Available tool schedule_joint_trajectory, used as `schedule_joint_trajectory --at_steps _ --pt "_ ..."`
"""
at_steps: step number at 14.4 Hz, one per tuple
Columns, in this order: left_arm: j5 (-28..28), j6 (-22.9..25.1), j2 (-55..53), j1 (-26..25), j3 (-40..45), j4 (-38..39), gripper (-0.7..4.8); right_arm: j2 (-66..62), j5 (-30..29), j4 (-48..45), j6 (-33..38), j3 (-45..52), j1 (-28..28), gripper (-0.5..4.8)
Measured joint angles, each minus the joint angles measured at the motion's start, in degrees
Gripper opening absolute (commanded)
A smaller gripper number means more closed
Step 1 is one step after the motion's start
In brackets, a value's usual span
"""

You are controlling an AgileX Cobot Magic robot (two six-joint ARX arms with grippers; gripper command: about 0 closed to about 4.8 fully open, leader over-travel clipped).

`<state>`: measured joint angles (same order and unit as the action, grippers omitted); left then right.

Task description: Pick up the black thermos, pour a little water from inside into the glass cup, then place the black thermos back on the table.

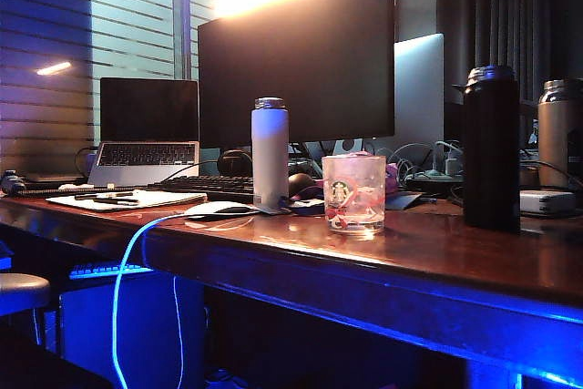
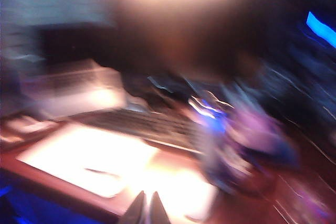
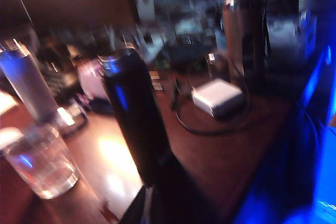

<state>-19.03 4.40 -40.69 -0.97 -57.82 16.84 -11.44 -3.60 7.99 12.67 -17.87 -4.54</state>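
**Pre-grasp check: thermos untouched, both sets of fingers together**

Task items. Black thermos (image 1: 490, 148) stands upright on the counter (image 1: 428, 257), toward its right end and close to the front edge, cap off. Glass cup (image 1: 353, 193) stands upright nr the middle of the front edge, well apart from the thermos, mouth up; looks to hold some clear liquid already, level not readable. Judgement: the gap between the two leaves room to lift and tilt the thermos over the cup w/o knocking it.

Other items. White bottle (image 1: 270, 152) stands just beside the cup, toward the left end. Steel flask (image 1: 557, 134) at the far right end, behind the thermos. White adapter (image 1: 547, 201) and its cable lie between them: a snag risk if the thermos is approached from the back edge.

Grippers. Neither shows in the exterior view.
- Right gripper (image 3: 148, 203): fingers together, nothing held. Right wrist view is blurred; thermos (image 3: 137, 119) sits directly ahead of the tips, near, contact not evident. Cup (image 3: 39, 161) off to one side.
- Left gripper (image 2: 147, 209): tips appear together, empty; left wrist view heavily blurred, over the left part of the counter near a white pad (image 2: 89, 158) and keyboard (image 2: 139, 124).

Judgement: approach stage only. Right fingers must part before a side grasp on the thermos body.
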Motion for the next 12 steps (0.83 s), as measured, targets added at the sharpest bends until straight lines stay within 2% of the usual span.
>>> schedule_joint_trajectory --at_steps 2,3,5,7,9,12 --pt "-9.81 5.44 -16.81 1.31 -16.22 15.45 0.25 -10.43 0.11 -0.11 -4.09 -4.61 0.0 -0.01" --pt "-11.69 7.82 -21.24 2.45 -20.57 22.36 0.25 -14.51 0.15 0.07 -4.92 -6.36 0.0 -0.01" --pt "-12.52 10.43 -26.64 7.41 -28.02 29.07 0.2 -21.99 0.39 -1.14 -6.38 -9.18 0.0 -0.01" --pt "-15.47 12.61 -28.41 12.15 -30.71 31.43 0.16 -28.65 0.59 -2.69 -9.46 -10.14 0.0 -0.01" --pt "-15.69 13.46 -28.85 14.56 -32.54 30.93 0.16 -35.52 -0.17 -6.82 -10.86 -10.38 0.0 -0.01" --pt "-13.55 17.18 -29.51 14.47 -32.54 30.97 0.1 -39.93 -8.74 -12.57 -10.84 -10.34 -0.02 -0.01"
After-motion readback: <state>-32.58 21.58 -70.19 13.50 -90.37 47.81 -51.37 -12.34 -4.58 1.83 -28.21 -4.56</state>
